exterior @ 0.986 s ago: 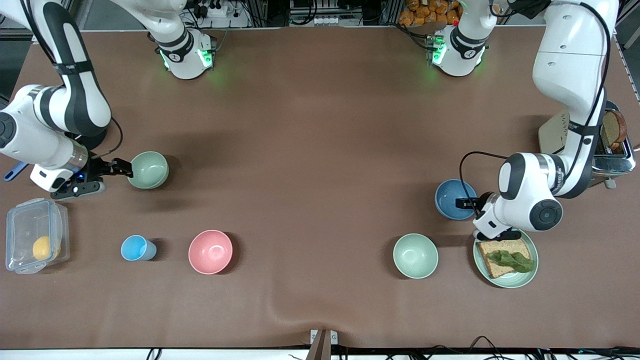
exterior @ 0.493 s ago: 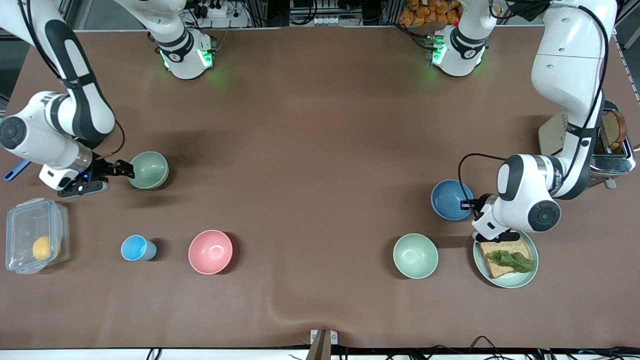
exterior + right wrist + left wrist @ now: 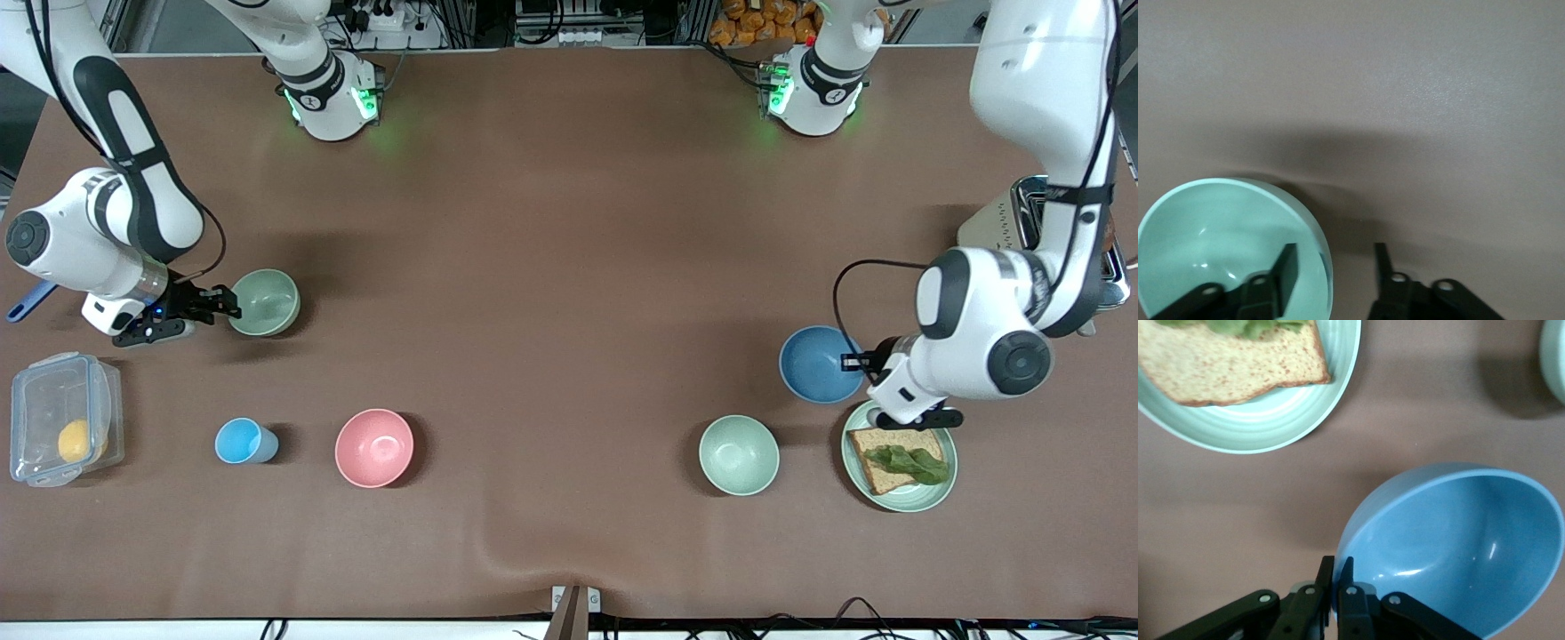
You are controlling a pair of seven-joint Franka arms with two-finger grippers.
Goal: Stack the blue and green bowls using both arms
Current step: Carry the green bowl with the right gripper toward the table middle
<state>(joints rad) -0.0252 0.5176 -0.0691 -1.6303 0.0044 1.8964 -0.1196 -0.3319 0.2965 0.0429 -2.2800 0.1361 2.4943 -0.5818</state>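
The left arm's wrist covers part of the plate (image 3: 900,484) rim, and its elbow hides much of the toaster (image 3: 1031,209) at the left arm's end of the surface (image 3: 569,267). A blue handle (image 3: 25,304) pokes out from under the right arm, the rest of it hidden.

Four bowls in all: one blue bowl (image 3: 820,364), one green bowl (image 3: 264,302), one pink bowl (image 3: 374,447) and one mint bowl (image 3: 739,454). One blue cup (image 3: 244,441), one plate with bread (image 3: 893,455) and a leaf (image 3: 907,460), and one clear box (image 3: 62,418) holding something yellow.

The left claw (image 3: 1335,588) is pressed together on the blue bowl's rim, pinching it; the bowl looks tilted and lifted off the surface, just beside the plate and farther from the front camera than the mint bowl. The right claw (image 3: 1331,267) is spread, one finger (image 3: 1288,263) inside the green bowl and the other outside its wall, the rim between them; whether they touch it cannot be told. That bowl sits toward the right arm's end, farther from the camera than the cup.

The middle of the surface lies open between the two bowls.
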